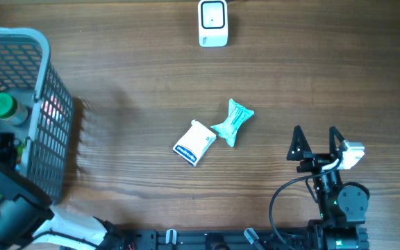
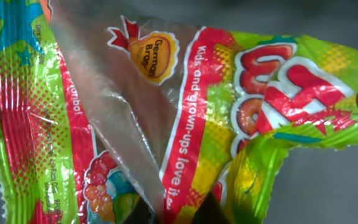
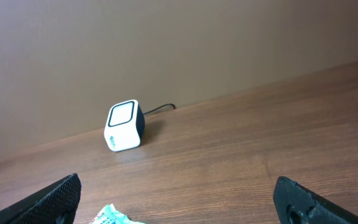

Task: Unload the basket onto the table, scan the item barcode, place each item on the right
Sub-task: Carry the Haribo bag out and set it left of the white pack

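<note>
Inside the basket (image 1: 47,62) at the left edge of the table (image 1: 130,62), the left jaws are clenched on a green-and-red candy bag (image 2: 185,124). The right jaws stand released above the table, facing the scanner (image 1: 213,23).

Cannot read the small print on the candy bag (image 2: 229,112) (too blurred); cannot see its ends, cropped at every edge.
</note>
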You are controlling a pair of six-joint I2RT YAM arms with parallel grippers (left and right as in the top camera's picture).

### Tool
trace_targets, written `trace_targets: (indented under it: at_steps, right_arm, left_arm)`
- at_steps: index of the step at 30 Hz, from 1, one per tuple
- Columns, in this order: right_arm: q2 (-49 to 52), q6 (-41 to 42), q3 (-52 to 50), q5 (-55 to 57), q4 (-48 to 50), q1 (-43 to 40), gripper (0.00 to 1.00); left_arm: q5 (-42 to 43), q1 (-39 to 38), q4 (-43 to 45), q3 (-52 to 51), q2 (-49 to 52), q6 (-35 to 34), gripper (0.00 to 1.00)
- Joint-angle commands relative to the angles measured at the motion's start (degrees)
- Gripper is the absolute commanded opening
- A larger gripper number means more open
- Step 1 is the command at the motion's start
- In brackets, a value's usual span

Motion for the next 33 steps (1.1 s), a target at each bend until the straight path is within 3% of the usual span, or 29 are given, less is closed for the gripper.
trace_targets:
  at_steps: [1,6,10,12,15,17,22,26,29,33]
  right_arm:
    - [-0.24,0.42,-0.07,0.79,0.13,0.22,1.00]
    - [-0.24,0.42,-0.07,0.79,0.13,0.22,1.00]
    - [-0.24,0.42,-0.07,0.79,0.13,0.22,1.00]
    - [-0.24,0.39,-0.07,0.79,0.13,0.22,1.00]
    - [-0.24,0.42,-0.07,0.79,0.13,0.22,1.00]
    - [-0.24,0.39,-0.07,0.79,0.13,0.22,1.00]
    - [-0.24,0.42,-0.07,0.79,0.13,0.22,1.00]
    - [-0.24,0.42,-0.07,0.79,0.13,0.22,1.00]
    - [-0.24,0.42,-0.07,0.79,0.13,0.22,1.00]
    - [-0.24,0.42,-0.07,0.79,0.13,0.22,1.00]
  left_arm:
    - [10.49,0.20,-0.55,7.87,-9.75,1.29,0.04]
    - [22.64,0.20,1.92,10.97,-22.25,1.27,0.04]
    - [42.05,-0.72,5.86,10.97,-32.37,1.29,0.04]
    - [49.59,-3.58,7.87,10.97,-37.81,1.29,0.04]
    - [50.21,-13.00,7.17,10.97,-44.57,6.40,0.04]
    - [46.16,-22.80,5.73,10.95,-47.28,12.20,0.04]
    - [16.33,-45.68,-4.81,9.70,-46.84,13.53,0.04]
    - [8.11,-60.87,-4.42,-0.28,-41.81,13.51,0.04]
    - [2.29,-65.83,-3.48,-7.34,-36.15,12.22,0.04]
    - [-2.62,-65.94,-1.31,-14.05,-29.16,6.56,0.04]
